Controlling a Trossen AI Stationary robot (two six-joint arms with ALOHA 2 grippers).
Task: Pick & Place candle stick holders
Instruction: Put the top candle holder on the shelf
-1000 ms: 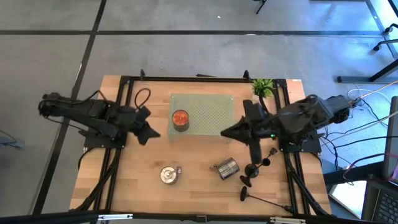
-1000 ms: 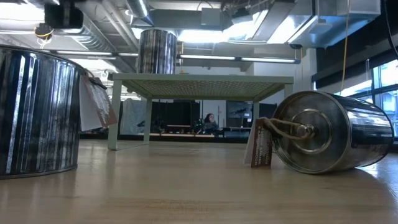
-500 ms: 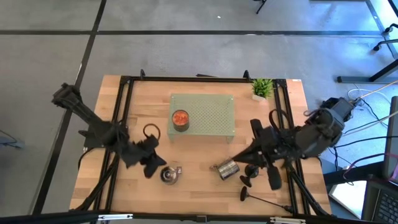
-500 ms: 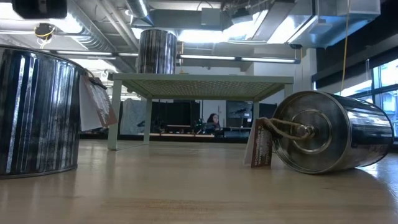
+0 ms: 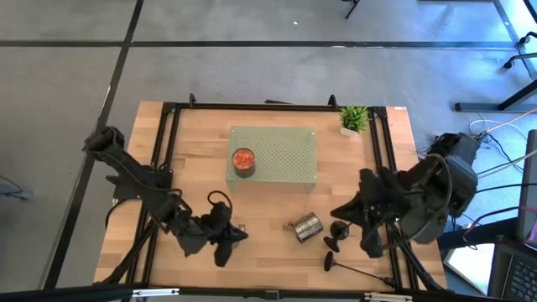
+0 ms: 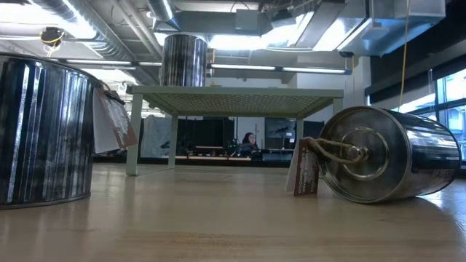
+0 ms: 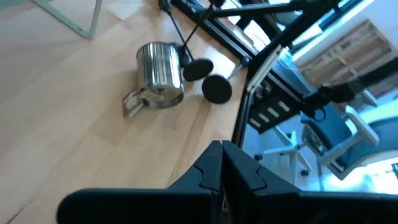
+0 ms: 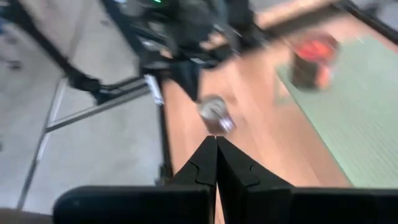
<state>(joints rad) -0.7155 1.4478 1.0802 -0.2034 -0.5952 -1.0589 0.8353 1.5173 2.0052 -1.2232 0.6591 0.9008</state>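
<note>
1. high view: candle stick holders [image 5: 340, 239] are bunched at the table's near right corner. one lies flat [image 5: 352, 268], long axis running along the near edge, round base toward the middle. the other two look upright or tilted, can't tell which. the right gripper [image 5: 339, 212] is pinched shut and empty just beside them. the left gripper [image 5: 239, 236] is also shut and empty, over the upright silver tin [image 5: 226, 237].
2. low view: tins only, one standing [image 6: 44, 131] and one on its side [image 6: 378, 153], plus a green rack [image 6: 237, 94] with a silver tin on it. no holders show here.
3. left wrist view: fingers [image 7: 211, 171] pressed together. past the tipped tin sit two black round bases [image 7: 208, 78], a thin stem slanting away.
4. right wrist view: fingers [image 8: 208, 162] closed, holders not in sight.
5. risk, my guess: shut jaws can't take a thin stem, and a low sweep could topple the upright ones or roll the flat one off the edge.
</note>
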